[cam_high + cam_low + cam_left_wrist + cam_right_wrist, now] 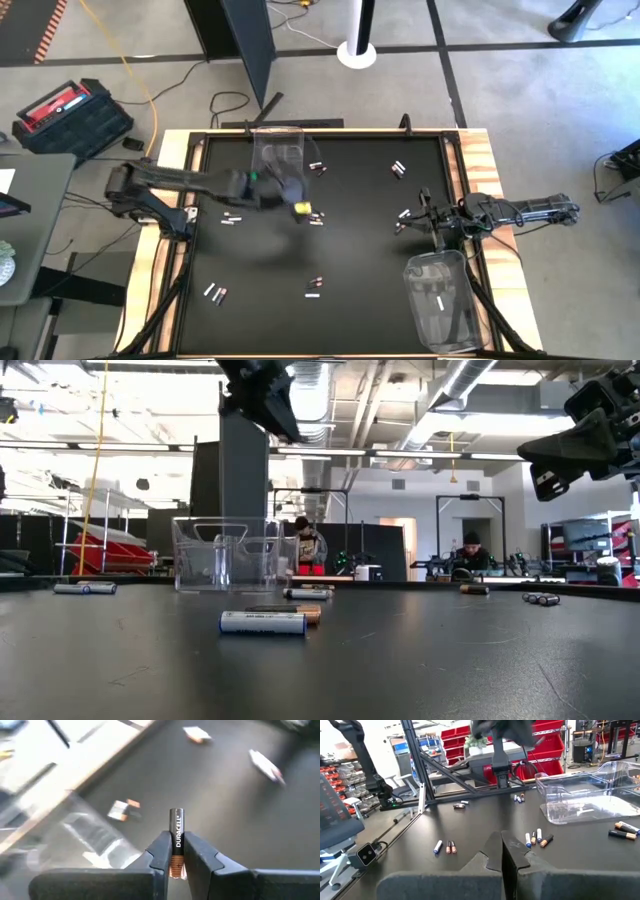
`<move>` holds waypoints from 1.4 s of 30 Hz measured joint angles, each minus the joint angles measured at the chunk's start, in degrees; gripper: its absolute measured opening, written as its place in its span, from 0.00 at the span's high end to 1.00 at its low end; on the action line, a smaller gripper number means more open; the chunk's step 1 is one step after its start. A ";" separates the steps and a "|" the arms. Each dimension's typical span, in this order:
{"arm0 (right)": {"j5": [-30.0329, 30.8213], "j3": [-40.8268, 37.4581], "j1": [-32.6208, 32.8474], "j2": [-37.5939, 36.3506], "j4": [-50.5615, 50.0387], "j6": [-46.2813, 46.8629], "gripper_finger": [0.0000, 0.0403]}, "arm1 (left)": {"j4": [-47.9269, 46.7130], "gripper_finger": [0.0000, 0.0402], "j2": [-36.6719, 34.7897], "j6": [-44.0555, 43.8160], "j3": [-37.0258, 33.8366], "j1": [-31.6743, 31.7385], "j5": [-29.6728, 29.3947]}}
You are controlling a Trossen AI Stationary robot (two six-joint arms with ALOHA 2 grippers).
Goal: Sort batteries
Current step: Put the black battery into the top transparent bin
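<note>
Black bench, cells (313, 290) scattered; bin (278, 150) at twelve o'clock.
My left jaws (176, 851) pinch a small, stiff, slick Duracell (177, 831) mid-barrel; right jaws (501, 851) closed, empty.

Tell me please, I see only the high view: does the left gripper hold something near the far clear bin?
Observer: Yes. In its wrist view the left gripper is shut on a dark battery with copper end.
Operator: Is the right gripper busy?
Observer: No. The right gripper is shut and holds nothing.
Operator: Is the far bin empty?
Observer: In the low view I see no battery inside the far clear bin.
</note>
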 joint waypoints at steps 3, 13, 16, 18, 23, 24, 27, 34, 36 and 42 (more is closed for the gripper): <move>0.00 -0.01 0.00 0.02 -0.01 0.00 0.97 | -0.22 0.91 -2.87 -0.13 -0.02 6.19 -0.17; 0.01 0.01 0.00 0.00 0.01 0.00 0.97 | -0.63 0.91 0.51 11.75 -0.07 27.25 19.33; -0.01 0.00 0.00 0.00 0.00 0.00 0.97 | -2.26 0.91 3.90 17.06 -0.07 31.45 27.41; -0.01 -0.01 0.00 0.02 -0.01 0.00 0.97 | -4.47 0.91 6.61 20.55 0.11 33.06 30.22; 0.00 0.01 0.00 0.00 0.00 0.00 0.97 | -9.70 0.92 13.09 30.69 1.32 33.79 30.41; -0.01 0.00 0.00 0.00 -0.01 0.00 0.97 | -10.04 0.92 14.08 31.96 1.40 33.78 30.36; -0.01 0.01 0.00 0.00 -0.01 0.00 0.97 | -9.96 0.92 16.64 34.51 1.40 34.04 30.32; -0.01 0.01 0.00 0.01 -0.01 0.00 0.97 | -9.94 0.92 22.93 34.97 1.44 35.52 30.34; -0.01 0.01 0.00 0.02 0.00 0.00 0.97 | -9.72 0.92 24.25 35.56 1.44 35.77 31.40; -0.01 0.00 0.00 0.00 0.00 0.00 0.97 | -8.75 0.91 26.24 36.81 1.49 35.74 33.29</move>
